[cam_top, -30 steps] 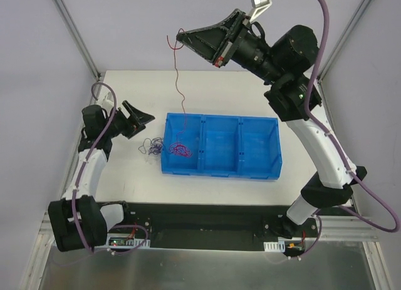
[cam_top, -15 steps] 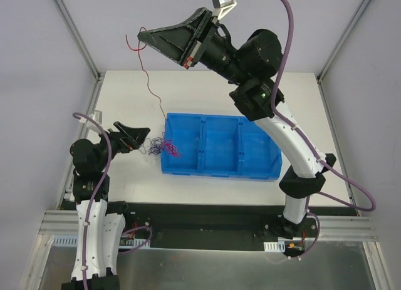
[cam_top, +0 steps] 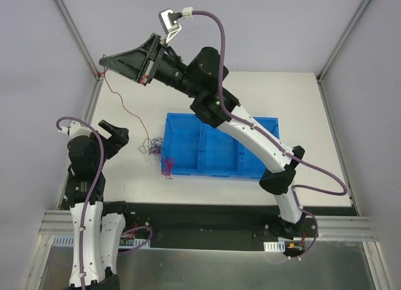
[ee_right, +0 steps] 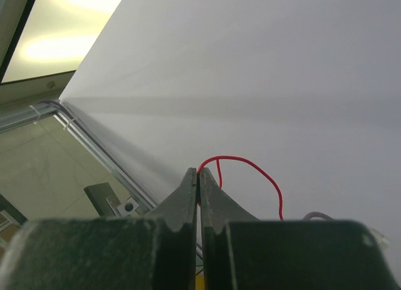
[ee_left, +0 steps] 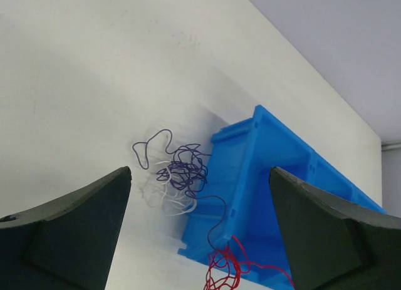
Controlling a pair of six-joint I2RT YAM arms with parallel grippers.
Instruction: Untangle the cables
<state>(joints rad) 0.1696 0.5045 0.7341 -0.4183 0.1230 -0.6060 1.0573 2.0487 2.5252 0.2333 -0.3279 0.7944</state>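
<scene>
Two grippers, split roles. Right gripper (cam_top: 104, 63) is pinched tight on the red cable (cam_top: 120, 103), high over the table's (cam_top: 301, 102) back-left corner. Left gripper (cam_top: 115, 132) gapes wide, holding nothing, aimed at the knot (ee_left: 178, 174).

Knot (mostly purple and white strands) sits on the table just beside the bin's (cam_top: 213, 171) left end. A red clump (cam_top: 166, 168) lies at the bin's near-left corner. Red runs from the pinch down towards the knot.

Step in hand, I'd say: draw red free. To do it well, pin the knot with the left before any pull, else the whole clump likely drags along. Pull slowly and watch for snags on the bin rim.

Room: right gripper is near the corner post (cam_top: 75, 33) and wall, so little travel that way. Open table lies behind the bin and to its right.
</scene>
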